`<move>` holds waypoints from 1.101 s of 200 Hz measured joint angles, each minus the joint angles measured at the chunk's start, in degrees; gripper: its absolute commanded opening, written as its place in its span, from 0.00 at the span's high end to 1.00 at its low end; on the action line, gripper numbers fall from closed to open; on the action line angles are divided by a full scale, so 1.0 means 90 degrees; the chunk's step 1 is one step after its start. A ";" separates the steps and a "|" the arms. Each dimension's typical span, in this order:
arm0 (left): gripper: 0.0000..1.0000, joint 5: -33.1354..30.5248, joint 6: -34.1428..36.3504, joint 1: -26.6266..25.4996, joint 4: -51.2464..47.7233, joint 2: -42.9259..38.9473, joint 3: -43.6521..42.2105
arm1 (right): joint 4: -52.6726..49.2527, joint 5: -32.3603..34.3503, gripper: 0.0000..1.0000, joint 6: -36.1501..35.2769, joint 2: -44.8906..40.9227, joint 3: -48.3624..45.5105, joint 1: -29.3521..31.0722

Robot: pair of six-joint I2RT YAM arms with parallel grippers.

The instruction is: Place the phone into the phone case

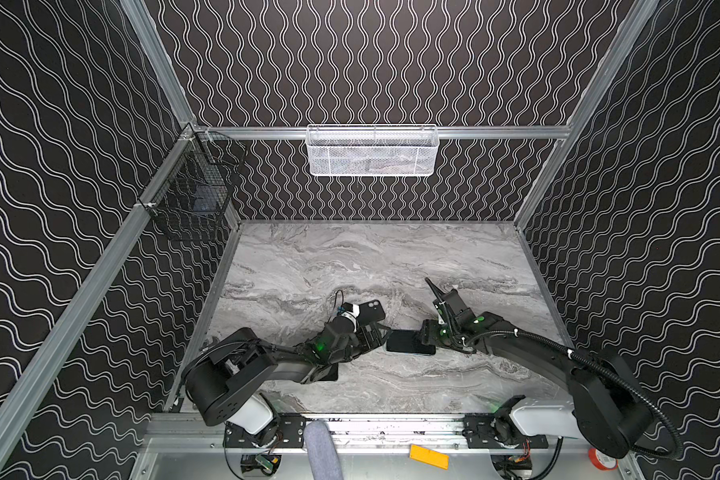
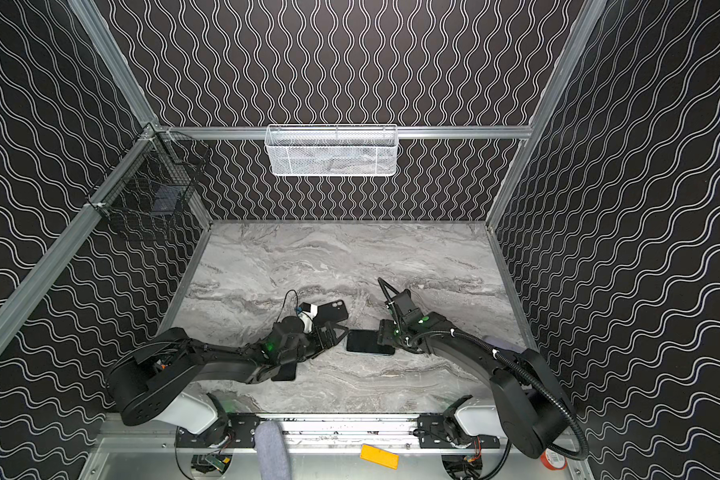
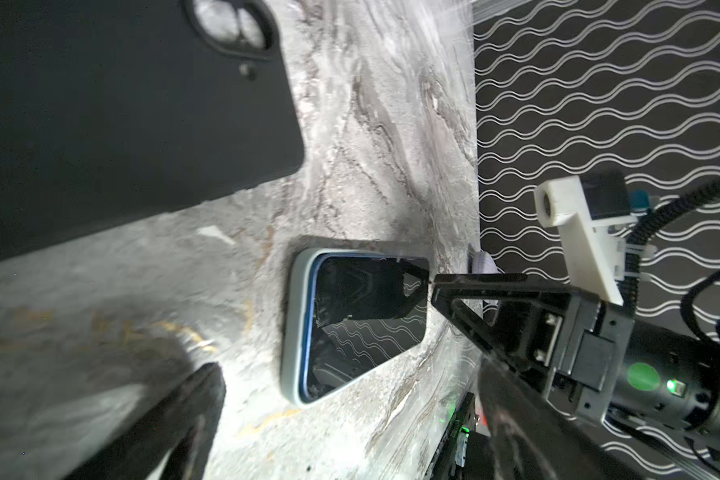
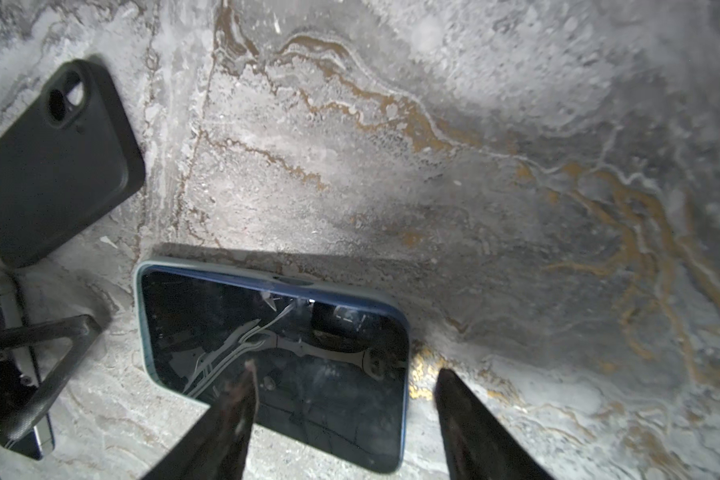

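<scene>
Overhead, in both top views, finds the phone (image 1: 403, 343) flat and screen-up on the marble table (image 1: 350, 257), squarely between the arms, with the black phone case (image 1: 371, 311) back-up just beyond it, near but apart. Puts the left gripper (image 1: 381, 336) just off one short end, spread to its widest and empty, probably to steady that end. Sets the right gripper (image 1: 422, 338) over the other end. From the left wrist, shows the black phone case (image 3: 121, 124) with its camera cutout facing up, so likely needs flipping before loading; shows a pale rim (image 3: 294, 332) around the screen, nature unclear. From the right wrist, shows the fingers (image 4: 229, 415) parted partway, one tip over the glass, the other past the phone's end above bare marble, gripping nothing; looks like lining up to pinch or drag that end
</scene>
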 measured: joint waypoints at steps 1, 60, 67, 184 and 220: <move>0.01 0.0000 0.0005 0.0000 -0.0005 0.0000 0.0002 | -0.0002 -0.0002 0.32 0.0000 -0.0010 -0.0002 -0.0002; 0.01 0.0172 0.0131 -0.0002 -0.0182 0.0287 0.0243 | 0.0112 -0.0119 0.41 0.0141 0.0019 -0.0126 -0.0024; 0.01 0.0187 0.0134 -0.0002 -0.0158 0.0340 0.0253 | 0.0117 -0.0153 0.41 0.0141 0.0044 -0.0141 -0.0024; 0.01 0.0379 0.0121 -0.0044 0.0321 0.0707 0.0340 | 0.0170 -0.0170 0.64 0.0141 0.0165 -0.0146 -0.0022; 0.02 0.0396 0.0114 -0.0049 0.0425 0.0765 0.0342 | 0.0170 -0.0165 0.65 0.0136 0.0189 -0.0063 -0.0017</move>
